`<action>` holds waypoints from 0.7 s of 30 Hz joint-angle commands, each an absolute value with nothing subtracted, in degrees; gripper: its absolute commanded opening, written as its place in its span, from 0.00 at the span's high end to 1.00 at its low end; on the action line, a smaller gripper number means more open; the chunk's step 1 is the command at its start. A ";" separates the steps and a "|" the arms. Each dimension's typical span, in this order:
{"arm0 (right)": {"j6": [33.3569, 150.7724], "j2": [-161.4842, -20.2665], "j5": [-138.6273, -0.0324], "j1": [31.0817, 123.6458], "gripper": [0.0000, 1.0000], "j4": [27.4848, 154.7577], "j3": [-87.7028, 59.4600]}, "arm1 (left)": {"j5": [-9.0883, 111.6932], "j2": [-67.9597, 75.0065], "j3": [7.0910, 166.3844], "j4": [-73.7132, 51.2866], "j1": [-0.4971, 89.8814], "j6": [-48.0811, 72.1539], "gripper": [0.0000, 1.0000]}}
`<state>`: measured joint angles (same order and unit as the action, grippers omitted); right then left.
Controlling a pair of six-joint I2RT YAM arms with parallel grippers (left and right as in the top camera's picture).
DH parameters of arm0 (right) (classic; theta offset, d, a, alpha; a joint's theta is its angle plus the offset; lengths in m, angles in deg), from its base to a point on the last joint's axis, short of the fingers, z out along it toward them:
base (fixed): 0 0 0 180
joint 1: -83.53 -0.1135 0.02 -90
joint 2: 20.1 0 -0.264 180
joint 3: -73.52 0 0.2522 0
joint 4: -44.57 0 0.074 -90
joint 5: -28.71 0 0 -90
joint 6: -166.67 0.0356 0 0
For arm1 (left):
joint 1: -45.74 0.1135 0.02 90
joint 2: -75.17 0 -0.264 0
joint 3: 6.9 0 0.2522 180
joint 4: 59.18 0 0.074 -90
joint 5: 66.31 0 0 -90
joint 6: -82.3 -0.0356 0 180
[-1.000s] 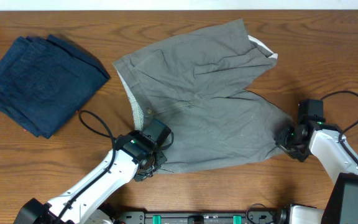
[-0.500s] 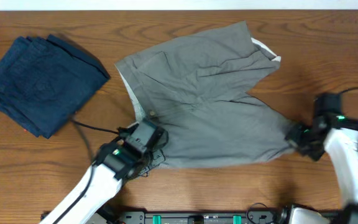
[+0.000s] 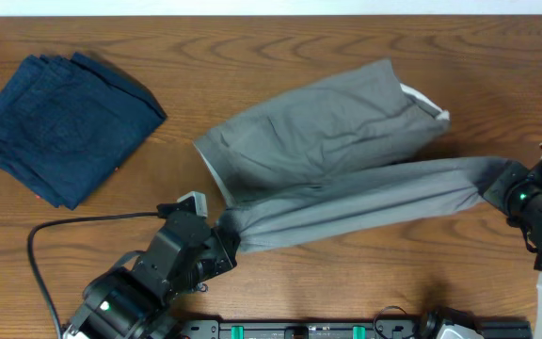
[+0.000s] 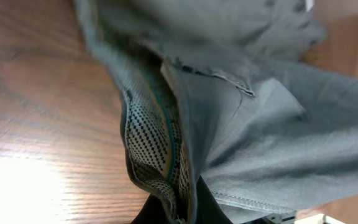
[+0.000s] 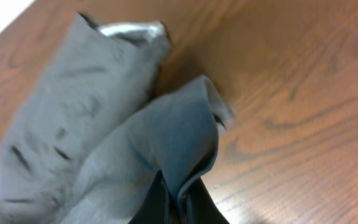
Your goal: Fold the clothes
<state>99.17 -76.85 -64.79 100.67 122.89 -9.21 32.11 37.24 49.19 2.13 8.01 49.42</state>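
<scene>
Though hidden overhead, dotted inner lining [image 4: 145, 155] plain at left wrist; thin grey fabric trousers [image 3: 327, 141] pinched tight by left gripper [image 3: 226, 247] and right gripper [image 3: 499, 191], stretched between.

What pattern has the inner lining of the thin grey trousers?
Small dark dots on pale lining; clearest in left wrist view.

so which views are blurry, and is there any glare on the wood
Overhead: sharp, evenly lit, no glare. Left wrist: the trousers go blurry toward the top, and a bright glare patch sits on the table at lower left. Right wrist: soft all over, cloth edges smeared.
</scene>
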 commanded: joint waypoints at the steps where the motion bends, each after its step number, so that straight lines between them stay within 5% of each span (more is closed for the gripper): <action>1: 96.96 -77.97 -61.67 101.46 0.99 119.00 -11.33 | 23.13 37.65 49.97 0.82 8.05 48.90 0.94; 12: 93.75 -91.78 -69.54 95.69 0.99 99.02 -11.33 | 3.33 26.11 49.95 -9.54 9.03 56.46 0.94; 21: 93.79 -104.98 -69.47 88.96 0.98 87.94 -11.33 | 2.89 10.05 49.95 -18.48 14.78 59.94 0.94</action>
<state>94.60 -102.34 -73.23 89.75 89.43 -9.96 8.18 13.72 49.25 -17.17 12.66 58.34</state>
